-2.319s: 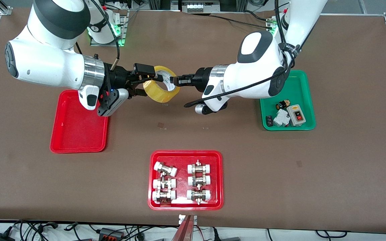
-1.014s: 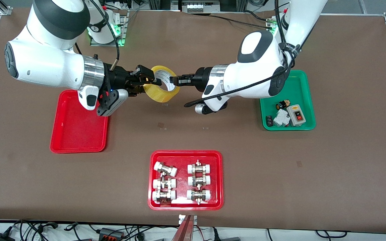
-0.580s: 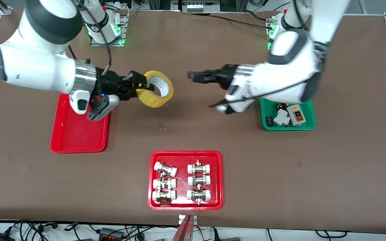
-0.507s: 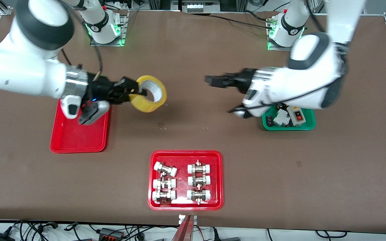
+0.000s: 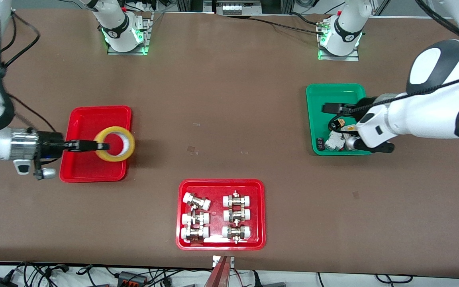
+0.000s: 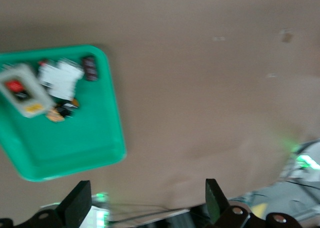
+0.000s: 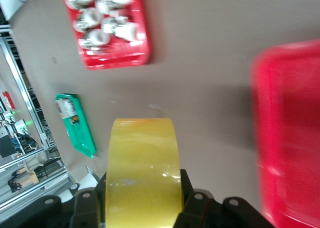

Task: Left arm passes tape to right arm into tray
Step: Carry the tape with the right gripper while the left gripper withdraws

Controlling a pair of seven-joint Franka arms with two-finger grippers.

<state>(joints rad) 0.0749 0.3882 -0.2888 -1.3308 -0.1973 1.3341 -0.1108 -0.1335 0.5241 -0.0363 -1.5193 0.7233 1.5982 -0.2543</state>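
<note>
The yellow tape [image 5: 129,148] hangs over the edge of the plain red tray [image 5: 94,115] that faces the table's middle, at the right arm's end of the table. My right gripper [image 5: 99,146] is shut on the tape's ring and holds it above the tray. In the right wrist view the tape [image 7: 142,158] fills the space between the right gripper's [image 7: 142,190] fingers, with the red tray [image 7: 292,138] beside it. My left gripper [image 5: 327,108] is open and empty over the green tray [image 5: 333,89]. Its fingers stand wide apart in the left wrist view [image 6: 147,208].
The green tray [image 6: 65,148] holds a switch box [image 5: 352,137] and small electrical parts. A red tray with white-and-metal fittings [image 5: 220,214] lies near the front camera; it also shows in the right wrist view [image 7: 107,27].
The right gripper shut on the tape and carried it from mid-table to over the plain red tray. The left gripper let go and drew back over the green tray.
</note>
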